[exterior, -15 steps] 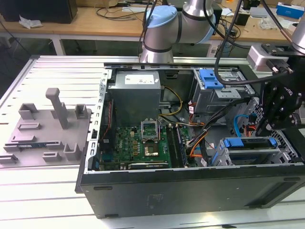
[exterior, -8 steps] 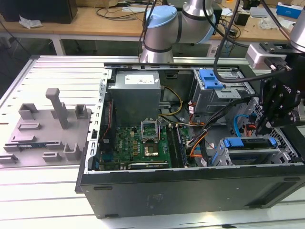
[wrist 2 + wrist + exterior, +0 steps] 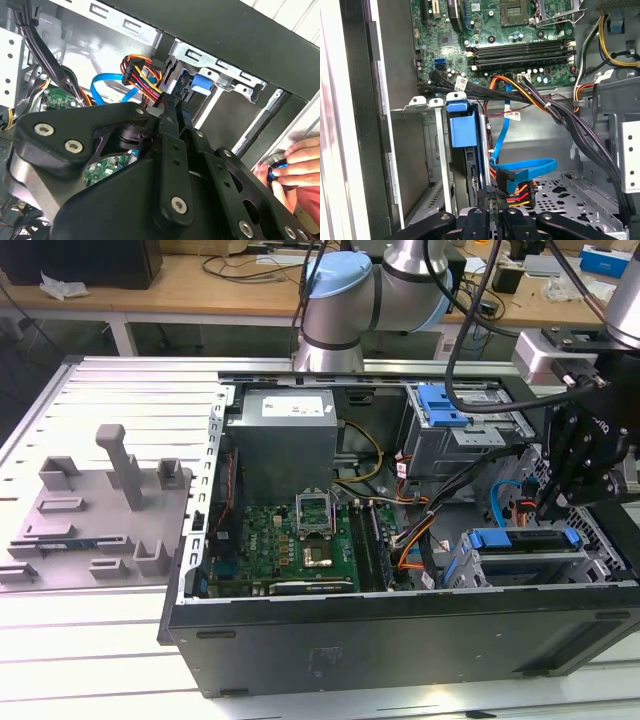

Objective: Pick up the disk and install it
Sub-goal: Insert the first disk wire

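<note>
Pincer point(image 3: 489, 195) pinched narrow, just beside disk point(image 3: 465, 131), disk seated in drive cage point(image 3: 427, 106)

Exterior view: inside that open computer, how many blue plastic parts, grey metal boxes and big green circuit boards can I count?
Blue plastic parts: 2 (disk bracket, latch)
Grey metal boxes: 2
Green circuit board: 1
Total: 5

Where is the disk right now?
On the exterior view's right, the disk sits in the drive cage inside the open computer case, close beside the gripper.
</note>
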Action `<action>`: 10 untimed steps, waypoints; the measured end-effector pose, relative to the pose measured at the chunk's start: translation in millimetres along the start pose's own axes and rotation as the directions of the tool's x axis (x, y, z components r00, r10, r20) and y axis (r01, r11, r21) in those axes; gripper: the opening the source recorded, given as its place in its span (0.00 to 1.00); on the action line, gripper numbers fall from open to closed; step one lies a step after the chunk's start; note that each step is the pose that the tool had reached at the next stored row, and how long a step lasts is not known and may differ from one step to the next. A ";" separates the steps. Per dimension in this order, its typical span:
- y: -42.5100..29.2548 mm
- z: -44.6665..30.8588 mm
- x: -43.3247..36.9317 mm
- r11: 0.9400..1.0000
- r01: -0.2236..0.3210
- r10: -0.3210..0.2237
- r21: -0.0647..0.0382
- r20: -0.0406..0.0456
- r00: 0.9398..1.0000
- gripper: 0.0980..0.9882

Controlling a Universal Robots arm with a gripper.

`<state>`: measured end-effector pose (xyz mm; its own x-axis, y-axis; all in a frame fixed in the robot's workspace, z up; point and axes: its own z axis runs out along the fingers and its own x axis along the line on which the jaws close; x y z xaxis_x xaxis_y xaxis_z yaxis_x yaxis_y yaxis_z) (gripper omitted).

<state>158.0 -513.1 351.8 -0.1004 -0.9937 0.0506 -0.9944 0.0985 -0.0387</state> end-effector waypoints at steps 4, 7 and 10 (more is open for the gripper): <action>-0.4 0.3 3.5 1.000 -0.001 0.001 -0.004 0.036 0.999 0.08; -0.7 0.1 5.8 1.000 -0.001 0.001 -0.004 0.037 0.999 0.08; -1.3 0.1 7.4 1.000 -0.001 0.001 -0.004 0.037 0.999 0.08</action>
<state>158.5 -520.5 352.1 -0.1003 -0.9949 0.0135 -0.9944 0.0998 -0.0351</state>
